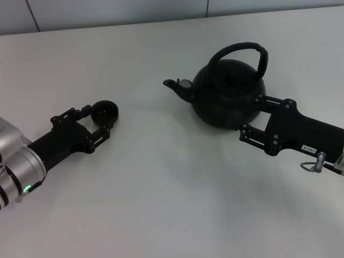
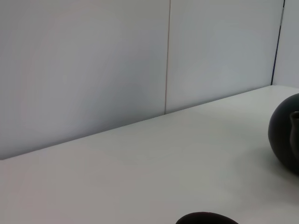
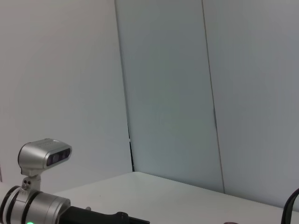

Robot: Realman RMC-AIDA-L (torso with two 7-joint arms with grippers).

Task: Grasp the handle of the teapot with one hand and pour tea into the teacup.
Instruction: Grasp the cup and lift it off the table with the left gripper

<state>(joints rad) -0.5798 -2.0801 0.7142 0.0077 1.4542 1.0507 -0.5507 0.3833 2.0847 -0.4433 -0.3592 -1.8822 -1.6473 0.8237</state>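
The matte-black teapot (image 1: pixel 228 94) stands upright on the white table (image 1: pixel 161 183), right of centre, spout pointing left. Its arched handle (image 1: pixel 244 49) rises free above it, with nothing touching it. My right gripper (image 1: pixel 251 115) is part open well above the table, beside the pot's right side, one finger by the body and one in front of it. The tiny black teacup (image 1: pixel 105 112) sits at the left. My left gripper (image 1: pixel 100 121) is open with the teacup between its fingertips; contact is unclear. In the left wrist view the teacup rim (image 2: pixel 205 218) and the teapot (image 2: pixel 286 133) show at the edges.
A pale panelled wall (image 1: pixel 161 11) borders the table's far edge. In the right wrist view the left arm's silver wrist camera (image 3: pixel 44 156) shows across the table.
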